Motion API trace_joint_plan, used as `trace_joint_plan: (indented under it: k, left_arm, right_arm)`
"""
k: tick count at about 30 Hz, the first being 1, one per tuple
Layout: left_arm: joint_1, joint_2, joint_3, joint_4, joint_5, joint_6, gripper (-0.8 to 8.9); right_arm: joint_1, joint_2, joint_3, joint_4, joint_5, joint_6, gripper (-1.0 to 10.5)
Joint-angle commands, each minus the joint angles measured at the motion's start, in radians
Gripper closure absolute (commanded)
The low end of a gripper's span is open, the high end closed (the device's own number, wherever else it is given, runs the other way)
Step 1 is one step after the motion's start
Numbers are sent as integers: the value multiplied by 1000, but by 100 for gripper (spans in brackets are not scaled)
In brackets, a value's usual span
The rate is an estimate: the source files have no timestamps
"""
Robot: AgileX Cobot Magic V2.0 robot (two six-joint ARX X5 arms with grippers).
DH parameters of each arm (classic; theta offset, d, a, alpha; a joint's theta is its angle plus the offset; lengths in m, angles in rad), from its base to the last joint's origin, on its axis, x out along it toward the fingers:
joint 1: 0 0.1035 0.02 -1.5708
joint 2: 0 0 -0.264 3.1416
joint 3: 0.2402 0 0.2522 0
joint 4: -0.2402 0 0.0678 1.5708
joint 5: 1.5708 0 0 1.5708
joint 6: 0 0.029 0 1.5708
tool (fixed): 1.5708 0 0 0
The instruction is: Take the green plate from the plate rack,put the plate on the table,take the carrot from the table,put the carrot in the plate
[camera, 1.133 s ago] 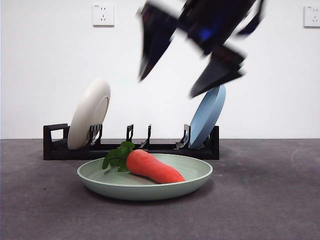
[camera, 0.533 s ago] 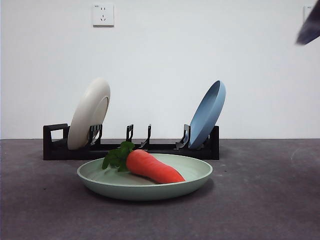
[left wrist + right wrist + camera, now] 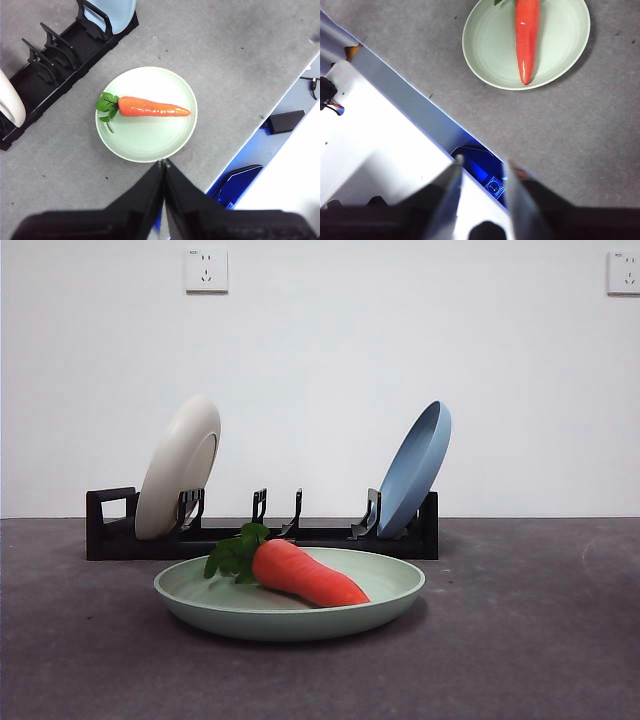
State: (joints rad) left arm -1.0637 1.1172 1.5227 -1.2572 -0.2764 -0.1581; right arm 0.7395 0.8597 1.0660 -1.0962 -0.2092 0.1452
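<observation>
The carrot [image 3: 303, 575] lies on its side in the green plate [image 3: 290, 612], leaves toward the plate rack's [image 3: 110, 540] looped-handle end. The plate sits flat on the table [image 3: 540, 640], just in front of the rack. In the right wrist view the carrot's leafy end is cut off by the picture's edge, and only part of the plate's rim shows.

In the rack, a cream-white plate [image 3: 178, 466] leans in a slot near the handle end and a blue plate [image 3: 415, 468] leans at the other end; the slots between stand bare. The left wrist view cuts both plates down to slivers.

The left pincer [image 3: 164, 162] hangs high above the table's edge, its jaws pressed together, holding nothing. The right pincer [image 3: 482, 167] hangs over the table's edge too, jaws spread and empty.

A second ago a dark, blurred pincer filled the upper front view above the blue plate; half a second ago only a tip showed at the top corner; now it is gone from that view. Plate and carrot have not shifted.
</observation>
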Motion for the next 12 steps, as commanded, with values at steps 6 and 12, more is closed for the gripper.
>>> trace_joint_plan:
  k: [6,12]
  left_arm:
    - [-3,-1,-2,0,-10,1,817]
    - [-3,-1,-2,0,-9,1,817]
  right_arm:
    - [2,-3,0,3,2,-4,945]
    - [2,-3,0,3,2,-4,945]
